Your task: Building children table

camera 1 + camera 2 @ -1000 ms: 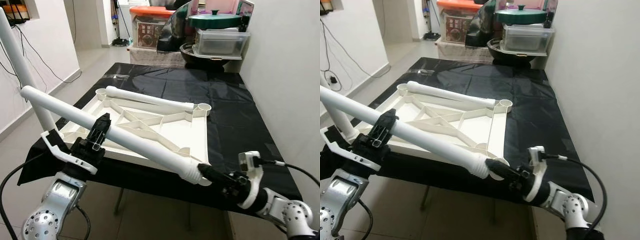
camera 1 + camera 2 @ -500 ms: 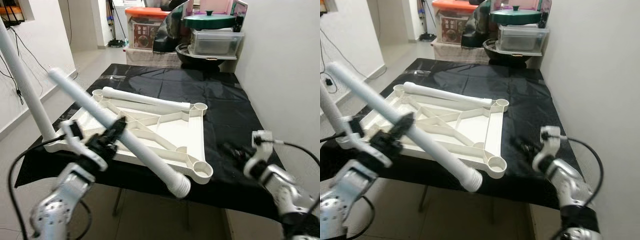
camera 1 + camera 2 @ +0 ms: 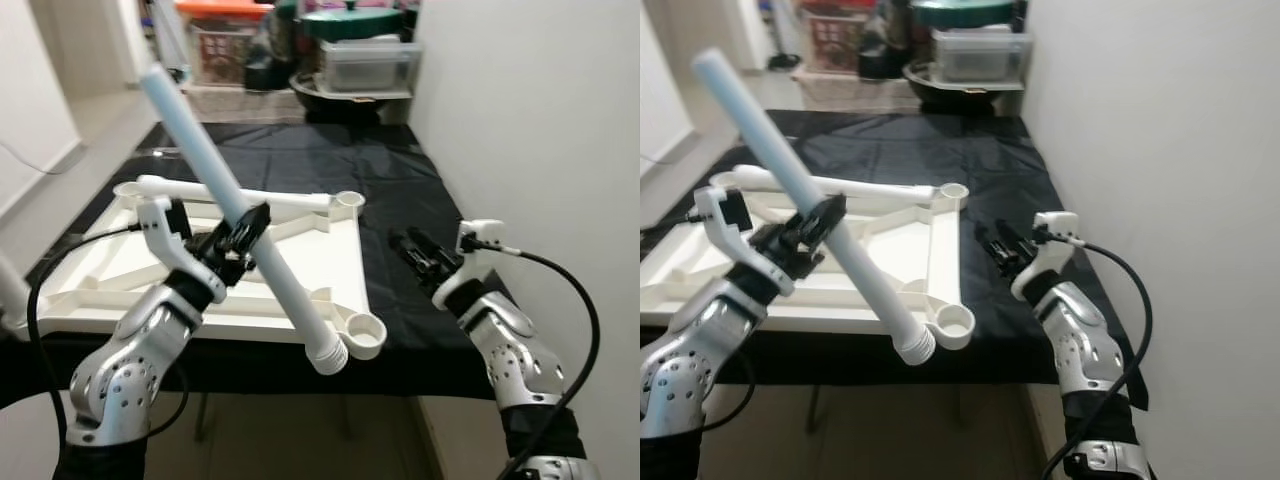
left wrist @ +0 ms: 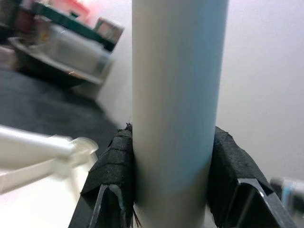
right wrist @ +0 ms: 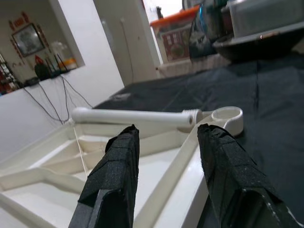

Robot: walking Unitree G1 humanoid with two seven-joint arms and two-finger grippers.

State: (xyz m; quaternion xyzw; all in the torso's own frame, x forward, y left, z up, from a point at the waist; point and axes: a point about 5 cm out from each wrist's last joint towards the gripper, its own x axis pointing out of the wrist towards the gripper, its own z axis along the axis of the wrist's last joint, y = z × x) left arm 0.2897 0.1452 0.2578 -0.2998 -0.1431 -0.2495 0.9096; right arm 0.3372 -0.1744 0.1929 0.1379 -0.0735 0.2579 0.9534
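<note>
An upside-down white tabletop [image 3: 325, 262] lies on the black-covered table. One white leg [image 3: 225, 190] lies along its far edge. My left gripper [image 3: 243, 232] is shut on a second white leg [image 3: 200, 150] at mid-length, holding it steeply tilted. That leg's ribbed lower end [image 3: 327, 357] hangs just before the near right corner socket [image 3: 366, 330]. In the left wrist view the leg [image 4: 175, 95] sits clamped between both pads. My right gripper [image 3: 412, 250] hovers open and empty over the cloth right of the tabletop. Its fingers [image 5: 111, 175] point toward the far corner socket [image 5: 227, 115].
The black cloth [image 3: 400, 190] covers the table out to the white wall [image 3: 540, 120] on the right. Storage boxes and a green-lidded pot [image 3: 350, 25] are stacked behind the table. Open floor [image 3: 90, 110] lies to the left.
The camera has swung right. My right gripper let go of the leg's ribbed end and drew back to the right. My left gripper tipped the leg up steeper.
</note>
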